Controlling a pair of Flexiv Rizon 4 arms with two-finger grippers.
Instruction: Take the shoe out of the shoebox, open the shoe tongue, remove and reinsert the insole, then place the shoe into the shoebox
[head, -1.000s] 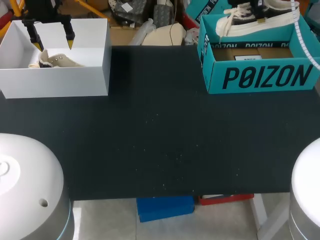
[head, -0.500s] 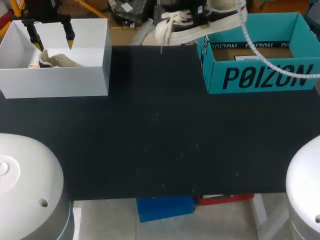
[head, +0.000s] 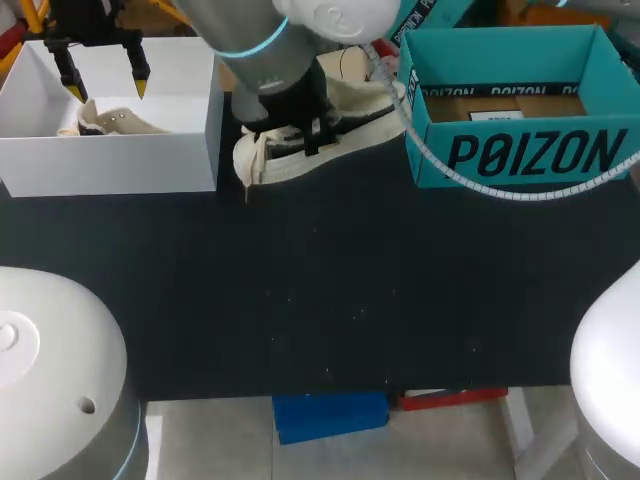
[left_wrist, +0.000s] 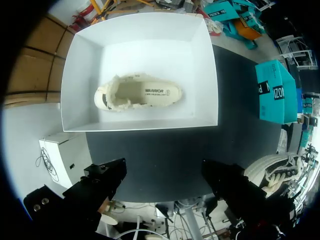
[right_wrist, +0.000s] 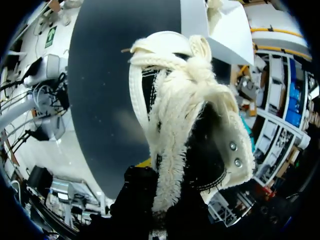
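A cream and black high-top shoe (head: 310, 140) with white laces hangs by the table's back edge, between the two boxes. My right gripper (head: 303, 132) is shut on it, the arm reaching far across from the right. In the right wrist view the shoe (right_wrist: 185, 115) fills the space ahead of the right gripper (right_wrist: 157, 197), toe pointing away. The teal shoebox (head: 520, 150) stands at the back right with nothing but a paper sheet inside. My left gripper (head: 105, 88) hangs open above the white box (head: 110, 165), which holds another cream shoe (left_wrist: 137, 92).
The white box (left_wrist: 210, 75) takes up the back left corner and the teal shoebox (left_wrist: 272, 90) the back right. A white cable (head: 520, 192) from the right arm droops across the teal box's front. The dark table mat (head: 330, 290) stretches toward me.
My right arm has carried the shoe from above the teal shoebox leftward, to the table's back middle. The left arm has stayed still over the white box.
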